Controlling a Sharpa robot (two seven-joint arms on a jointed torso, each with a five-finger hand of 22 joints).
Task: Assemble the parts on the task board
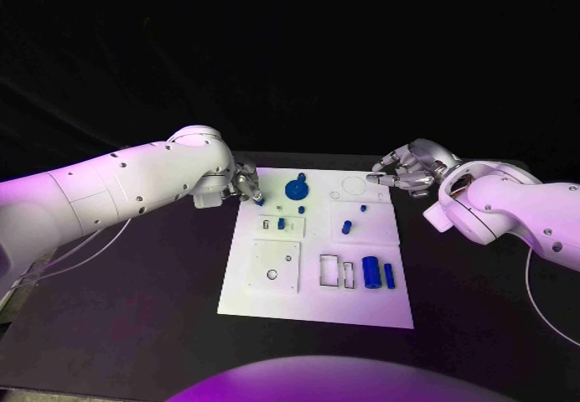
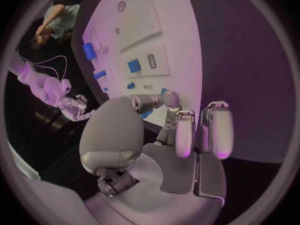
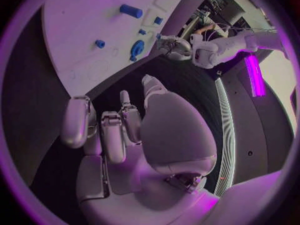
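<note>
White task board [image 1: 317, 293] lies mid-table, blue parts [image 1: 372, 273] lying at its 4 o'clock. At 10 o'clock the left hand [image 1: 245, 186] half hides a small blue piece [image 1: 260, 201] it is holding. At 1 o'clock the right hand [image 1: 409, 172] hovers, fingers loosely curled, empty.

White jointed arms [image 1: 121, 188], silver hands [image 1: 409, 172]
</note>
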